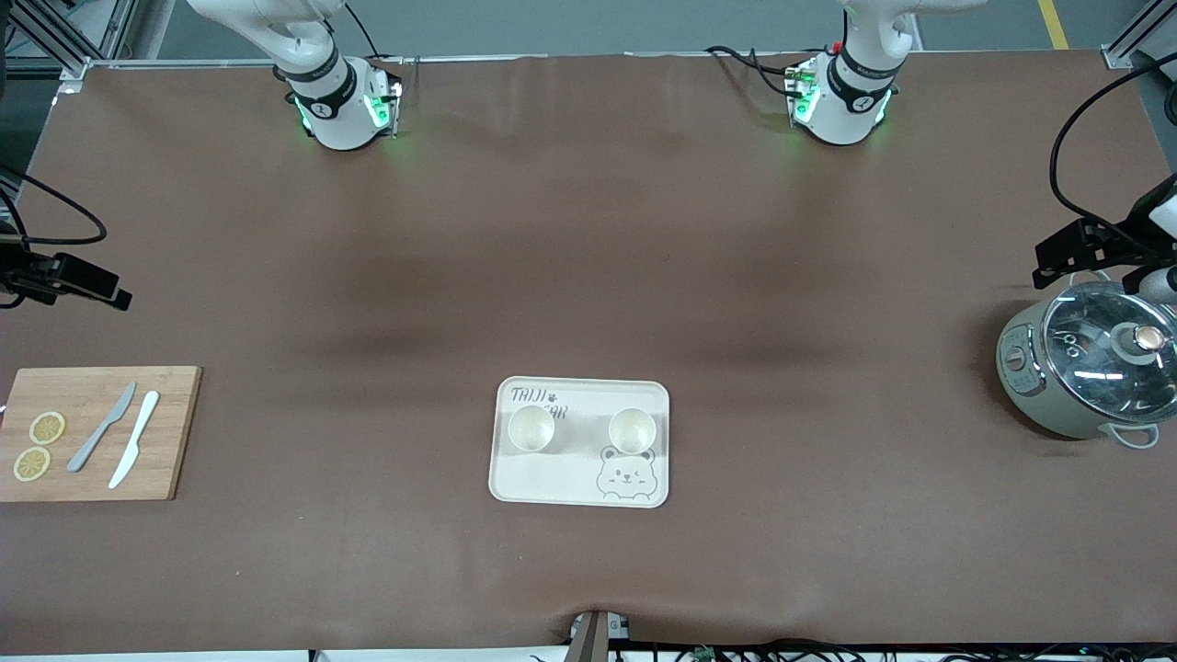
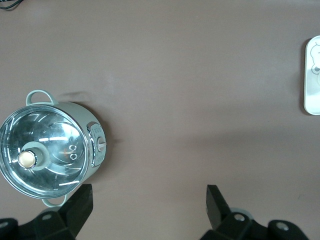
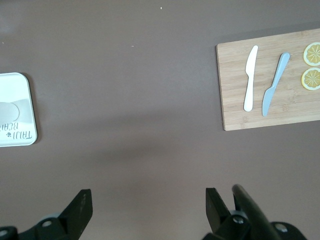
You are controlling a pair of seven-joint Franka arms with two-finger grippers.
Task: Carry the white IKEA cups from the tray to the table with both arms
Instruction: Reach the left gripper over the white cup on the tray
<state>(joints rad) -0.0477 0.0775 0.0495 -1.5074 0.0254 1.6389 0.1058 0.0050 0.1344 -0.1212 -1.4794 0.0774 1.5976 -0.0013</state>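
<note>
Even, soft overhead light fills the room, leaving broad dim shadow bands across the middle of the brown table [image 1: 588, 230]. Green lamp glow pools at both arm bases along the top of the front view. The pot's glass lid [image 2: 40, 155] throws bright streaks of glare. Everything looks reasonably sharp, without harsh shadows.

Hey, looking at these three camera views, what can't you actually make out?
- Contents of the two white cups on the tray: too small in the front view.
- Tray: cut off by the frame edge in both wrist views.
- Pot interior: glare on the glass lid hides it.
- Left hand and right hand: both open, bodies cut off by the bottom edge.
</note>
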